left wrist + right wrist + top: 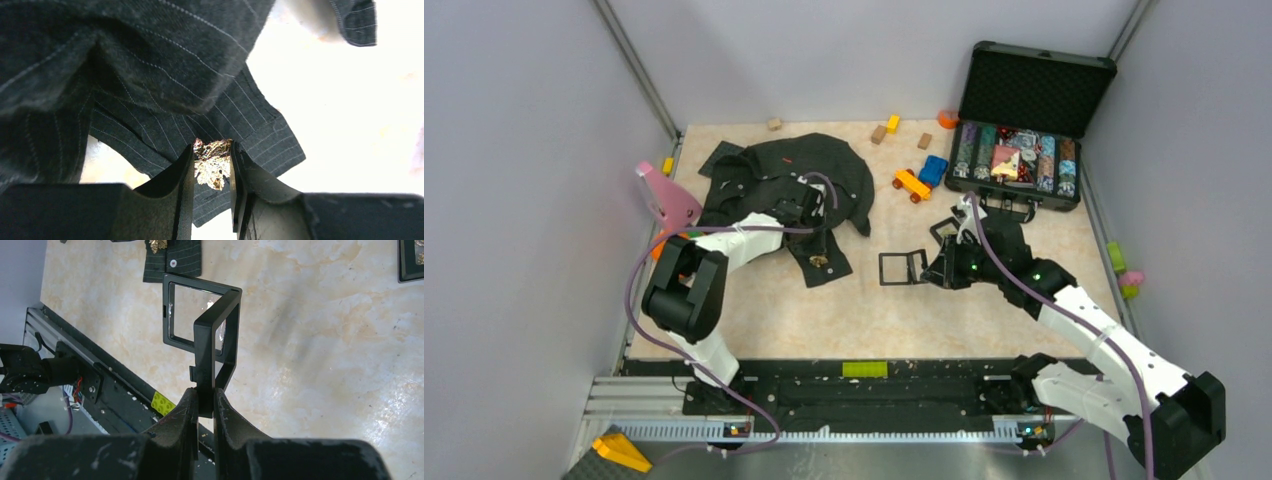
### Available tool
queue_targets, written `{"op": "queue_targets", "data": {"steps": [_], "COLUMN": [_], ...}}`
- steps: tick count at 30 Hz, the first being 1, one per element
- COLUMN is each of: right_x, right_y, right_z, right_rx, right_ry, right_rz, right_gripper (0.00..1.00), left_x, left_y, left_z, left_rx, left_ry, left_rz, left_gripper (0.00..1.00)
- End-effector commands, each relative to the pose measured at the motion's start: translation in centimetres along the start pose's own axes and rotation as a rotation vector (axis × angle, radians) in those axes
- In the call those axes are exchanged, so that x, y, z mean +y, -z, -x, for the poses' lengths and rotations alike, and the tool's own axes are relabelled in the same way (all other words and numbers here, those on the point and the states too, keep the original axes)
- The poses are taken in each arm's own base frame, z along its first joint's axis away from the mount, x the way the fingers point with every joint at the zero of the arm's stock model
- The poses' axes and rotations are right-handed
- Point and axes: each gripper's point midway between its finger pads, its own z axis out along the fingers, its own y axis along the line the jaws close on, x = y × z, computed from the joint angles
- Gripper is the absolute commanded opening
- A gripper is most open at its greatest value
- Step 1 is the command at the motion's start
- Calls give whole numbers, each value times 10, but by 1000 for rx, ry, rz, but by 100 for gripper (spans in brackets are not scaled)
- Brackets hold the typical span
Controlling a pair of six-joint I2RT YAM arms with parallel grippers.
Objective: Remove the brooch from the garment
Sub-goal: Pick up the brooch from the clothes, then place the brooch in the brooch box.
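The garment (774,175) is a dark pinstriped shirt crumpled at the back left of the table. Its cuff (250,130) lies flat toward the front, and the gold brooch (214,165) sits on it. My left gripper (212,160) reaches down over the cuff. Its two fingers press against either side of the brooch, which fills the gap between them. In the top view the brooch (821,262) is a small gold speck. At mid-table my right gripper (204,395) is shut on the upright lid of an open black square box (200,315).
An open black case (1024,150) of chips stands at the back right. An orange toy car (911,184), a blue block (933,170) and wooden blocks lie behind the box. A pink object (667,200) leans at the left edge. Another black box (944,232) lies near my right gripper.
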Motion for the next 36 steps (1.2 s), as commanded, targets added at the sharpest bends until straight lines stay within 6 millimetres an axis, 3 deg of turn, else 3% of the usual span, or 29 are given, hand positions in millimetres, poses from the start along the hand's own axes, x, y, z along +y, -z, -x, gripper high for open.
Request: {"op": "queue_targets", "data": {"steps": [1, 7, 14, 20, 28, 36], "right_x": [10, 10, -2, -15, -14, -15], "right_y": [8, 9, 2, -21, -44, -48], "right_z": [18, 18, 16, 12, 12, 5], "right_rx": [-67, -67, -58, -34, -17, 12], "right_ry": [10, 11, 14, -23, -69, -100], "right_rz": [32, 30, -20, -58, -30, -24], "right_gripper": [0, 0, 0, 0, 0, 0], "left_x": [-10, -21, -85, -126, -183, -197], "left_y": [19, 30, 72, 95, 97, 71], "left_z": [12, 17, 21, 12, -8, -21], "left_rx": [-65, -88, -135, -144, -99, -87], "left_ry": [0, 5, -4, -37, -25, -107], "left_rz": [-49, -106, -425, -538, -747, -649], "left_gripper": [12, 11, 12, 12, 13, 13]}}
